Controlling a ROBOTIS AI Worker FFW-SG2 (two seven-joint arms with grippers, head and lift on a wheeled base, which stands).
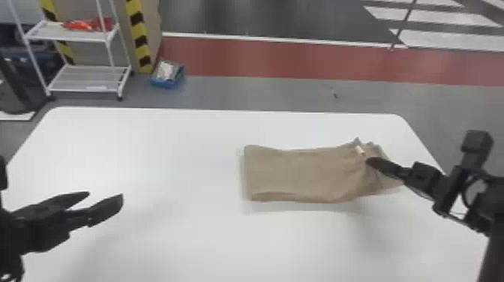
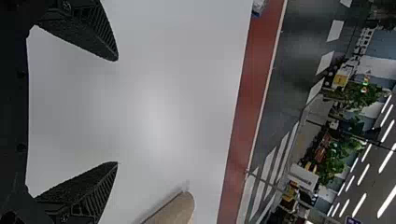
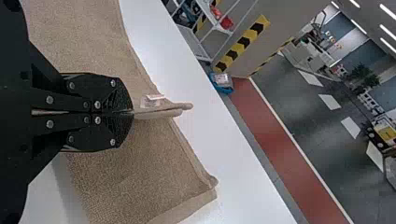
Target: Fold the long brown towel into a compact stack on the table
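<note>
The brown towel [image 1: 300, 172] lies on the right half of the white table, flat at its left end and bunched toward its right end. There my right gripper [image 1: 369, 161] holds a pinched ridge of it, close to a small white tag [image 1: 360, 150]. In the right wrist view the right gripper [image 3: 132, 112] is shut on the towel [image 3: 135, 163], whose cloth spreads out on both sides. My left gripper [image 1: 106, 198] stands apart over the table's left side. In the left wrist view the left gripper [image 2: 117, 111] is open with nothing between its fingers; a towel corner [image 2: 180, 207] shows farther off.
The white table [image 1: 150, 150] carries the towel, with its far edge running behind it. Beyond on the floor stand a white shelf rack [image 1: 86, 78] and a blue box [image 1: 167, 75], behind the table's far left part.
</note>
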